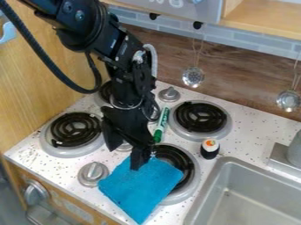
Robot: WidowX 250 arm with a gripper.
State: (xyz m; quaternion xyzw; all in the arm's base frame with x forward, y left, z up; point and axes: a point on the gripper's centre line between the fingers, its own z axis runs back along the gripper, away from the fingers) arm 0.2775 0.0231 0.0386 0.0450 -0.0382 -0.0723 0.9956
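One hand [125, 156] hangs over the stove, its two fingers apart; the farther-right finger overlaps the upper edge of one blue cloth [141, 186]. I cannot tell whether they touch. The cloth lies at the front of the counter [29, 151], partly over one of four coil burners [200, 116]. Beside the hand lies one green-and-white marker [162, 124], and near the cloth stands one small dark toy sushi roll [210, 149] with a white-and-orange top. Four knobs [93, 174] sit among the burners; two more are on the stove front [67, 211]. Two metal utensils [192, 77] hang at the back wall [235, 79]. There is one sink [203, 193].

The arm hides much of the rear left burner and parts of two knobs; the cloth hides part of the front right burner. The sink and a grey fixture [285, 156] are cut off at the right.
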